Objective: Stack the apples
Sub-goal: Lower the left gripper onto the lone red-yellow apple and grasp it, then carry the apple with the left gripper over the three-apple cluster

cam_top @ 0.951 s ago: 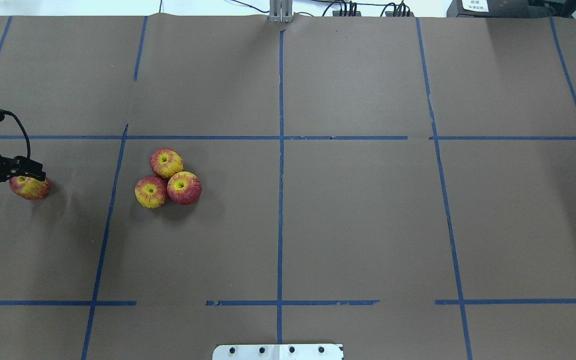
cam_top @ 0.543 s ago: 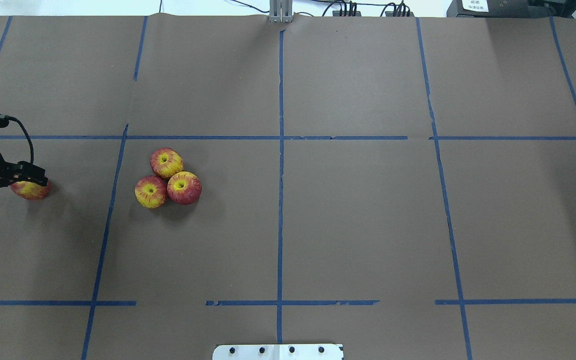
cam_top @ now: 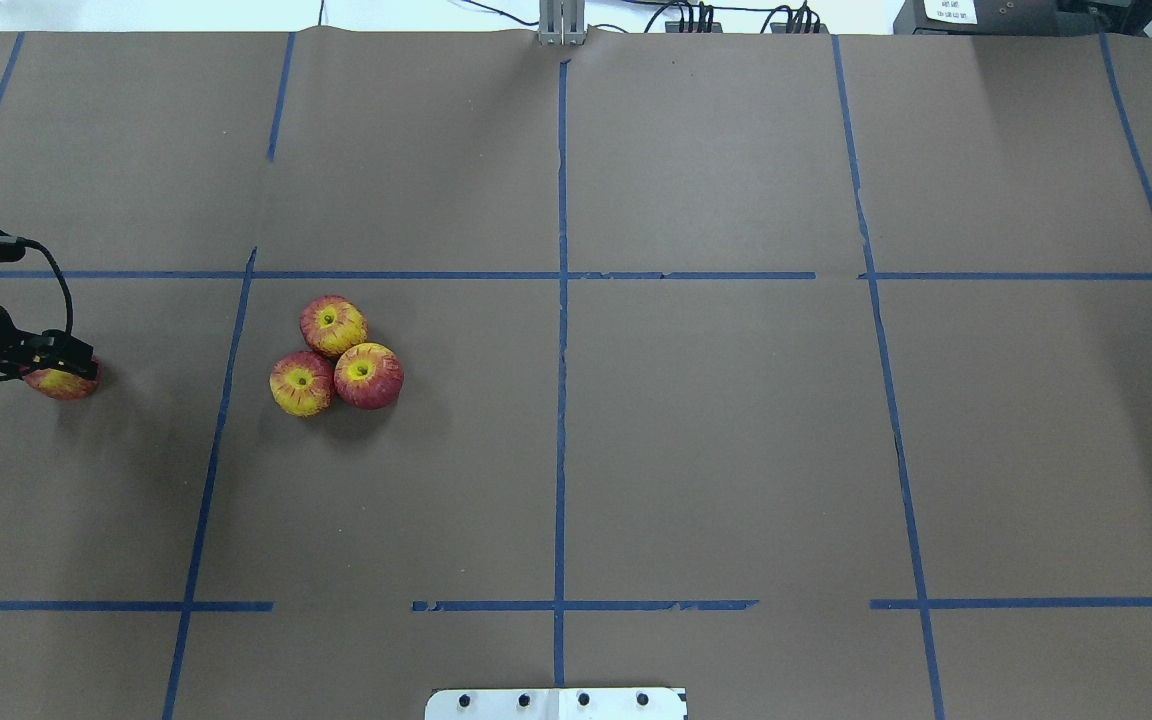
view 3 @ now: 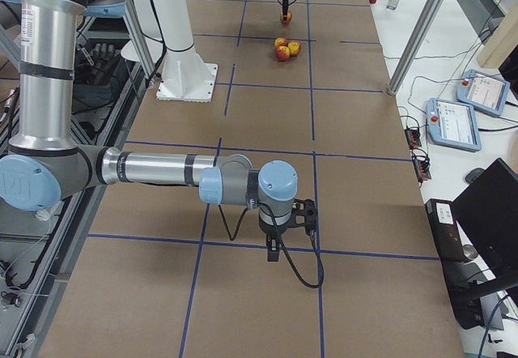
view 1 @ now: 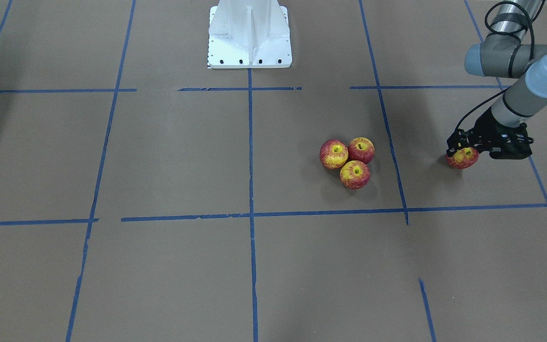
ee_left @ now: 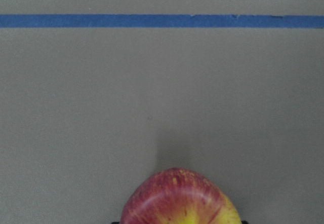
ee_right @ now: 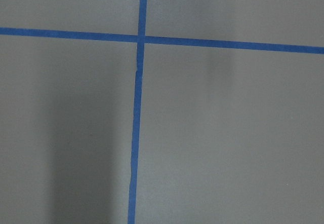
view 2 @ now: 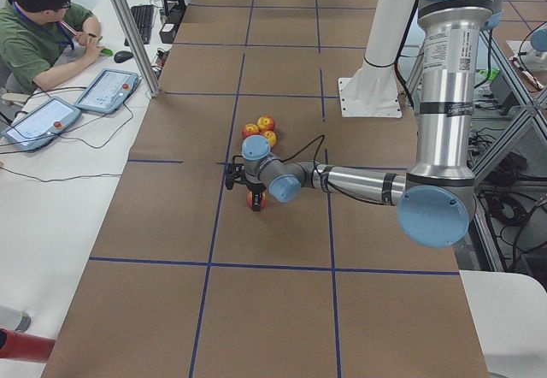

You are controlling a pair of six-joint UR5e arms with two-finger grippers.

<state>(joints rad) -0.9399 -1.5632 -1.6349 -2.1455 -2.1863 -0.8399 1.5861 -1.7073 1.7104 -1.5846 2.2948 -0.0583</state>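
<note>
My left hand [view 1: 463, 151] is down over 1 apple [view 1: 462, 159] close to the left edge of the surface [cam_top: 716, 450], roughly midway between its near and far edges. The fingers straddle the top of the fruit, but I cannot tell whether they are pressing on it or only standing at its sides. The apple sits on the brown paper with its shadow tight under it. From my left wrist I see its rounded red shoulder, finely streaked, fading to yellow toward the crown at the bottom edge of that view. Further in from the left edge, across a blue tape line [cam_top: 226, 400], the other 3 apples form a tight triangle, each touching the other 2: 1 toward the far edge [cam_top: 333, 325], 1 on the left [cam_top: 301, 384] and 1 on the right [cam_top: 368, 375]. All 3 stand stem end up, red skin striped with yellow, and a bright yellow patch around the dimple with a short dark stem. My right hand [view 3: 273, 253] hangs low over a tape line toward the right edge, well apart from every apple; I cannot tell how its fingers are set.
</note>
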